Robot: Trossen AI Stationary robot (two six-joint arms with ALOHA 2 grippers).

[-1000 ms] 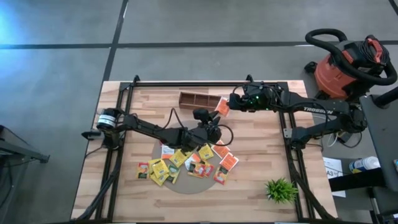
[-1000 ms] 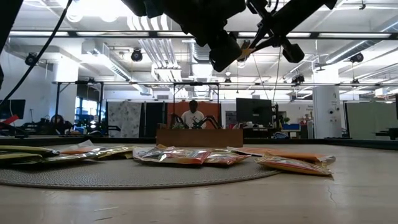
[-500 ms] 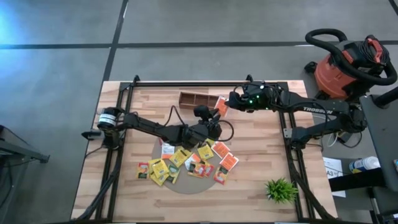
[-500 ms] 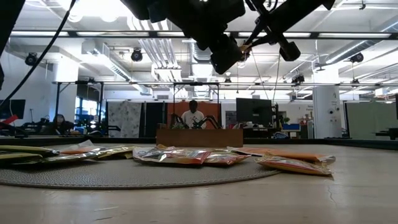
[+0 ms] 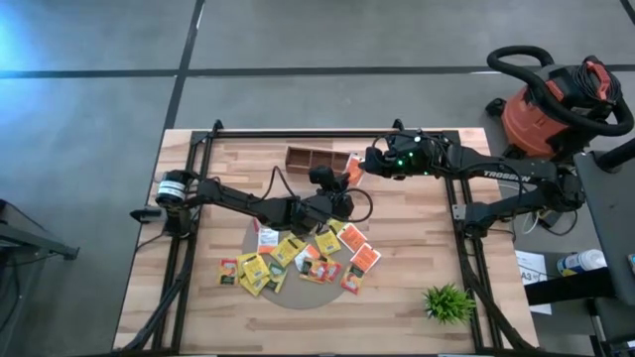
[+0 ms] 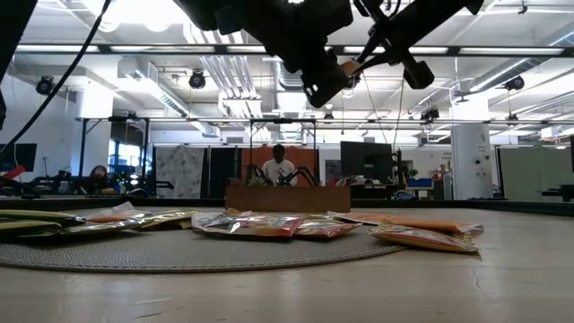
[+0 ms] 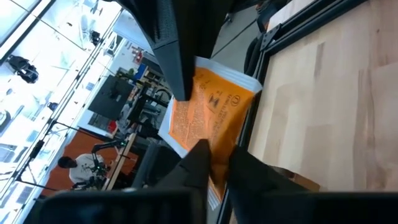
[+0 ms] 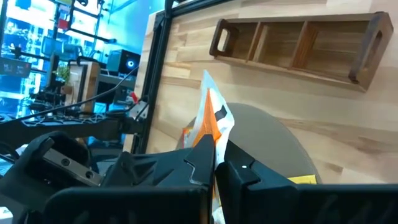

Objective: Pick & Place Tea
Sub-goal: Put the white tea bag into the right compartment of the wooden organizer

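1. Clearly, a hand-over is taking place in the air above the surface, just beside the wooden tray. The right pincer is holding the orange packet by one edge, with its fingers pressed tight on it.
2. The left pincer is gripping the opposite edge – its fingers are standing narrow, with the packet between them.
3. To do this step well, I think the left grip should be firm before the right one is opening; a thin packet is slipping easily.
4. The packet is standing on edge, not lying flat. It is almost square, so its long axis is weak – it seems to be running from one pincer to the other.
5. The other tea packets are lying on and around the round mat.
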